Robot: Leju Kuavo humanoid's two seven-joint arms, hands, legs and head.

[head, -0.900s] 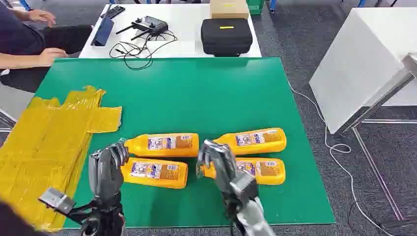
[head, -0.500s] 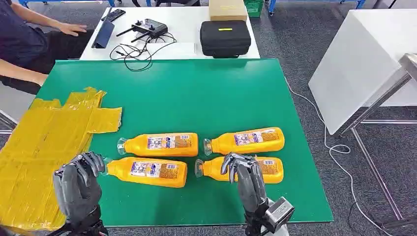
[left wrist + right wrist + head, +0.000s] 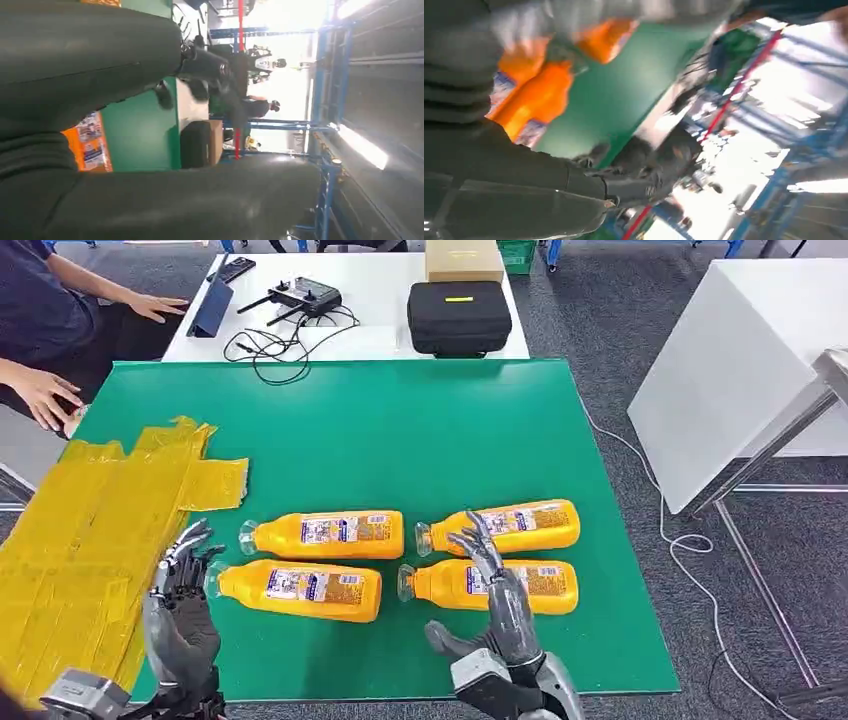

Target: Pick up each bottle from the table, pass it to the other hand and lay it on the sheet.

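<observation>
Four orange bottles lie on their sides on the green counter [image 3: 400, 440], two by two, caps pointing toward the robot's left. Back row: back-left bottle [image 3: 328, 534] and back-right bottle [image 3: 505, 526]. Front row: front-left bottle [image 3: 300, 589] and front-right bottle [image 3: 535, 585]. All four are down on the green, none on the yellow sheet [image 3: 90, 540], which lies crumpled over the counter's left edge, near the left pair but apart from them.

The left hand [image 3: 180, 615] is up near the front-left corner, fingers released and spread, holding nothing. Its fingertips are just beside the cap end of the front-left bottle, and I can't tell if they actually touch. The right hand [image 3: 500, 615] is over the front-right bottle, fingers straight and fanned out toward the back-right bottle, thumb sticking out to the side, nothing grasped. Hard to say if it rests on the bottle or is just above it.

Right wrist view is blurry: orange bottle shapes and green.

Behind the green there's a white table [image 3: 380, 290] with a black case [image 3: 459, 316], a cardboard box [image 3: 465, 258], a controller [image 3: 300, 292] with cables and a tablet [image 3: 212, 306]. A person [image 3: 40, 320] sits at the far left, one hand on their lap, the other by the counter's corner.
</observation>
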